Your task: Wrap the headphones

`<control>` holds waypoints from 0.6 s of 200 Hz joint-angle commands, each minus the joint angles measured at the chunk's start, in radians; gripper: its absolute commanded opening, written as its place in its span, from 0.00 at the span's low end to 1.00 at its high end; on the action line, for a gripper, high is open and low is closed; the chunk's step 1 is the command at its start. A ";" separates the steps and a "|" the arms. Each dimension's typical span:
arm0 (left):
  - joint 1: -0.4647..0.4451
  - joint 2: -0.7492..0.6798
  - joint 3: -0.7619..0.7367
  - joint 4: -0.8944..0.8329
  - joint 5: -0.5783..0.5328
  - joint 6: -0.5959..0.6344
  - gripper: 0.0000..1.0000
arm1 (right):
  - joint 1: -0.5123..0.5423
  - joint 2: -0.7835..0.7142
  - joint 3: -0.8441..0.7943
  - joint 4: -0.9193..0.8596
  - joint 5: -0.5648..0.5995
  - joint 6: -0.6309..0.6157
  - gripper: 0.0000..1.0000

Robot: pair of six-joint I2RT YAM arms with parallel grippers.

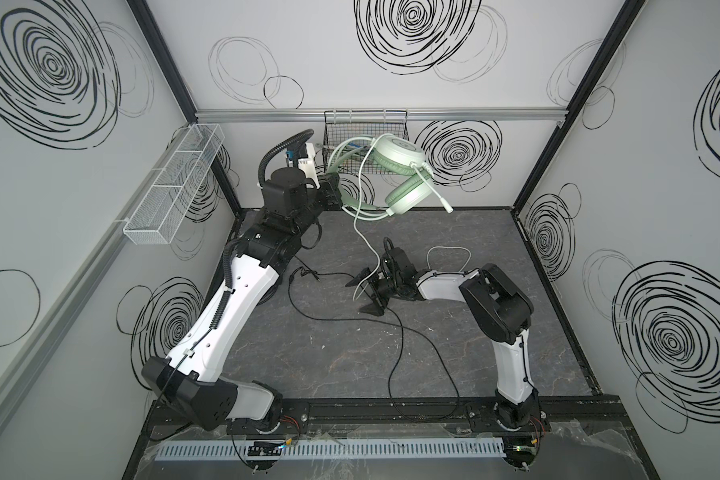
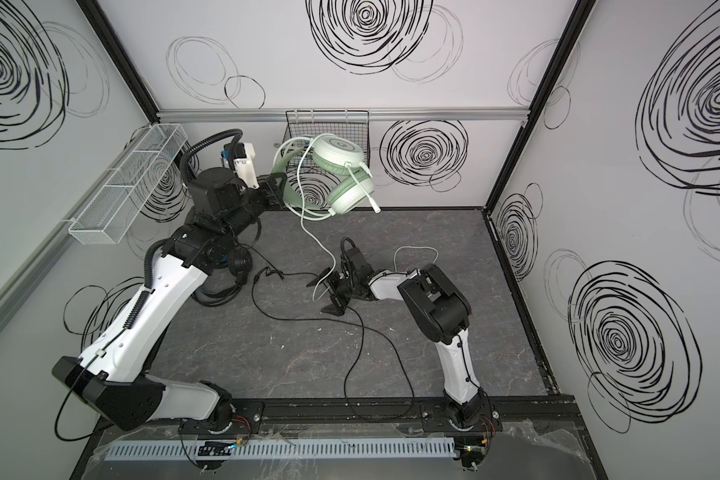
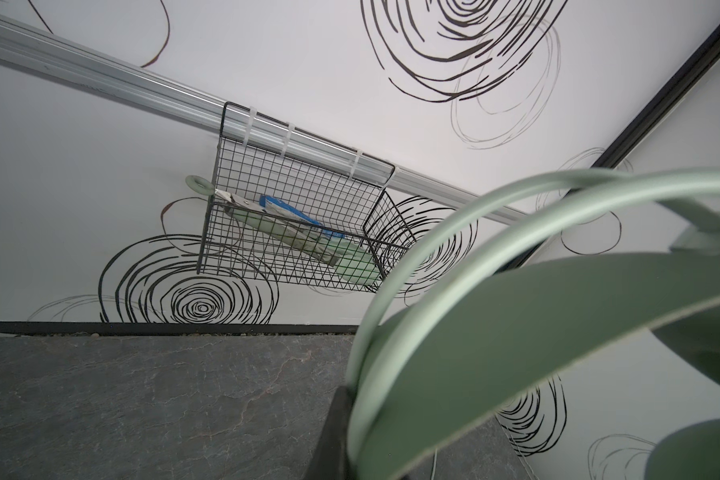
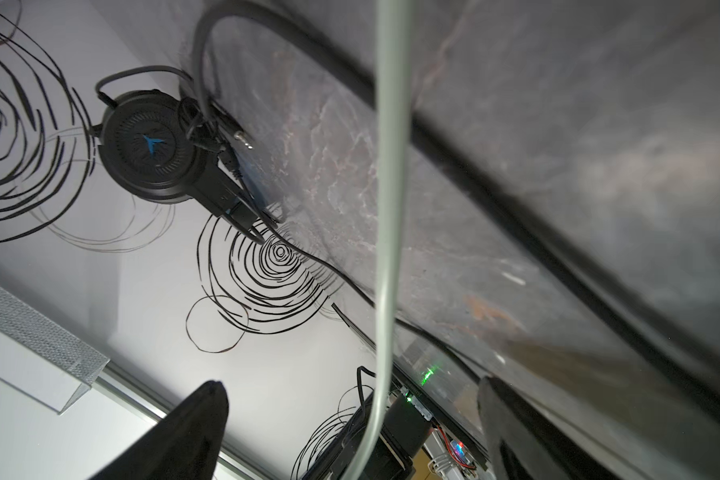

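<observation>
My left gripper (image 1: 335, 195) (image 2: 277, 191) is shut on the headband of the pale mint-green headphones (image 1: 400, 151) (image 2: 337, 151) and holds them up in front of the back wall. Their boom mic points down to the right. In the left wrist view the green headband (image 3: 516, 316) fills the near side beside one dark finger (image 3: 331, 440). Their white cord (image 1: 366, 245) (image 2: 321, 245) (image 4: 387, 208) hangs down between the fingers of my open right gripper (image 1: 360, 296) (image 2: 319, 297) (image 4: 350, 386), low over the table's middle. The black headphones (image 2: 238, 262) (image 4: 150, 149) lie under my left arm.
A black cord (image 1: 395, 328) (image 2: 358, 328) snakes across the dark table to the front rail. A black wire basket (image 1: 364, 111) (image 3: 292, 183) with packets in it hangs on the back wall. A white mesh basket (image 1: 175, 183) hangs on the left wall.
</observation>
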 commanded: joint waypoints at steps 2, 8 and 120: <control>-0.004 -0.042 0.038 0.129 0.003 -0.043 0.00 | 0.002 0.039 0.046 0.025 -0.004 0.020 0.99; -0.003 -0.045 0.040 0.127 0.004 -0.042 0.00 | 0.001 0.048 0.056 0.025 -0.001 0.020 1.00; 0.086 -0.147 0.048 0.041 0.017 -0.074 0.00 | -0.030 0.039 0.090 -0.016 0.048 -0.026 0.09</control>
